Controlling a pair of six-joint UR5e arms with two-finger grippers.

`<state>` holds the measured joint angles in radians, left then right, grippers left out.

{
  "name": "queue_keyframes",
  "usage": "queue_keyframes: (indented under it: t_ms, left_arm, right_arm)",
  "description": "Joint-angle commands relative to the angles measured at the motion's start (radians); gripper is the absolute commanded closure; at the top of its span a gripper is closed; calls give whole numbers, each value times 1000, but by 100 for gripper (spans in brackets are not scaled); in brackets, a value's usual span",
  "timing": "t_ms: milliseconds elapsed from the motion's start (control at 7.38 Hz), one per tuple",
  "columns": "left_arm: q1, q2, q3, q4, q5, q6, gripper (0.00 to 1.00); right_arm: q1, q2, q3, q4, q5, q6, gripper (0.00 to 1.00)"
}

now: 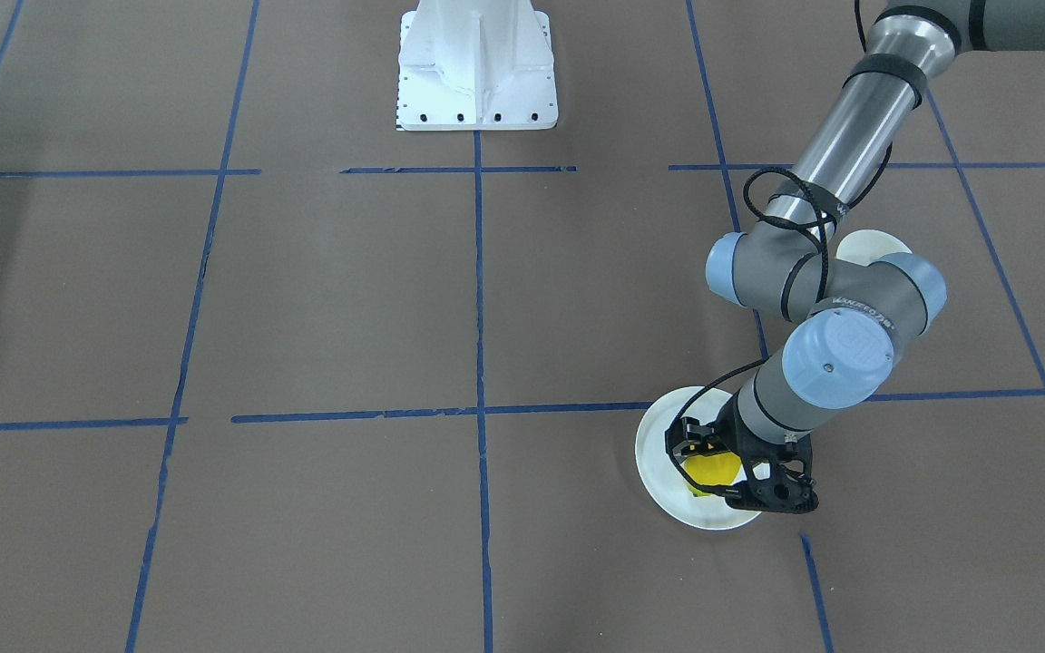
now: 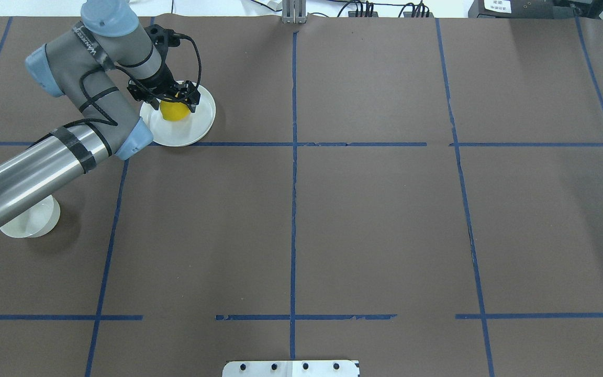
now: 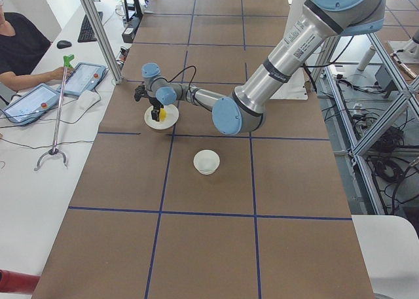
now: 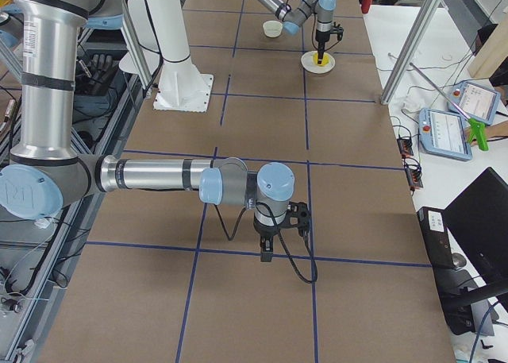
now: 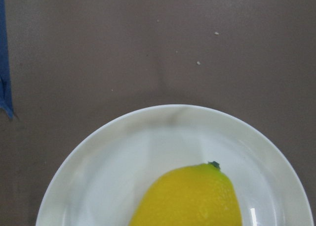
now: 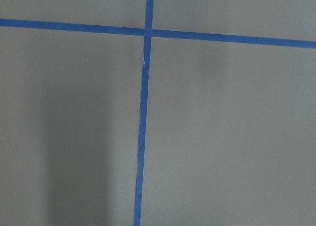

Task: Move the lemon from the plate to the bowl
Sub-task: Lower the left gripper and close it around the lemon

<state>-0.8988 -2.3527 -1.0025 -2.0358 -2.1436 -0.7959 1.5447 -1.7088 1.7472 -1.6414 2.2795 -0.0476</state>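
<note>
On plate (image 2: 203, 123): lemon (image 2: 174, 111) betw. L gripper (image 2: 168, 103)'s spread jaws

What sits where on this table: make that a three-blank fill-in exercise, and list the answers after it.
1. The lemon lies on the ____.
2. The gripper down at the lemon belongs to the robot's ____ arm.
3. The bowl is ____.
Missing words: plate; left; empty.

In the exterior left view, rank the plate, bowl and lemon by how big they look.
1. plate: looks widest, though it lies farther from the camera.
2. bowl: nearer, yet looks narrower.
3. lemon: clearly smallest.
</note>
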Motion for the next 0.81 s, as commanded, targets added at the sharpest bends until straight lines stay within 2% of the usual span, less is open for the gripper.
queue_keyframes:
  t_ms: [0,135,271,542,677]
  left_arm:
    - [1,0,4,-4,1,-2,46]
    - [0,0,4,-4,1,1,79]
    - [-8,0,-7,-1,-1,1,98]
    - [-66,35,-100,22,-12,3,100]
    - [-74,118,-261,102,-10,4,100]
  right_arm:
    - [0,0,0,0,0,0,0]
    - [0,0,0,0,0,0,0]
    - [0,0,0,0,0,0,0]
    - [0,0,0,0,0,0,0]
    - [0,0,0,0,0,0,0]
